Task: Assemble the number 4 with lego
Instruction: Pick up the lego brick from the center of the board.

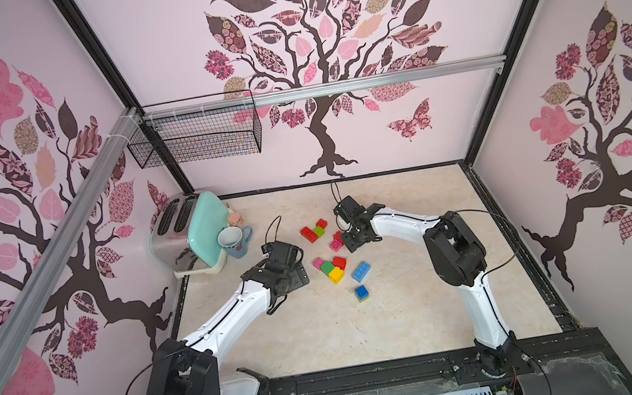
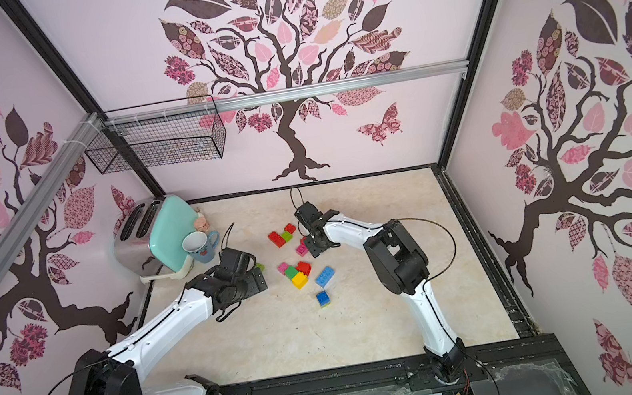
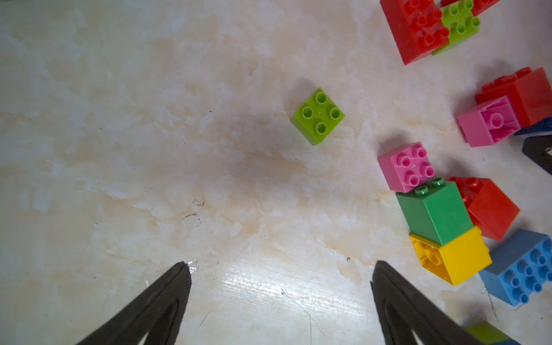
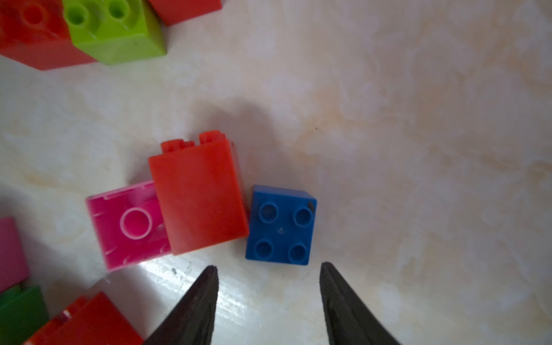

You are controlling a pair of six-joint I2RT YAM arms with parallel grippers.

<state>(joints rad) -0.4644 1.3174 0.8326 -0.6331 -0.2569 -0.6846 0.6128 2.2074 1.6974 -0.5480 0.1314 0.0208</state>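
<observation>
The lego lies loose in the middle of the table. In both top views I see a red and lime group (image 1: 314,230), a pink, green, red and yellow cluster (image 1: 330,268), a light blue long brick (image 1: 361,271) and a small blue stack (image 2: 323,298). My left gripper (image 3: 280,265) is open wide over bare table, with a lime brick (image 3: 318,116) lying ahead of it. My right gripper (image 4: 268,265) is open and holds nothing. A blue square brick (image 4: 280,225) sits just past its fingertips, beside a tipped red brick (image 4: 198,197) and an upturned pink brick (image 4: 131,225).
A mint and chrome toaster (image 1: 189,233) and a blue mug (image 1: 234,241) stand at the back left corner. A wire basket (image 1: 196,135) hangs on the back wall above them. Walls close the table on three sides.
</observation>
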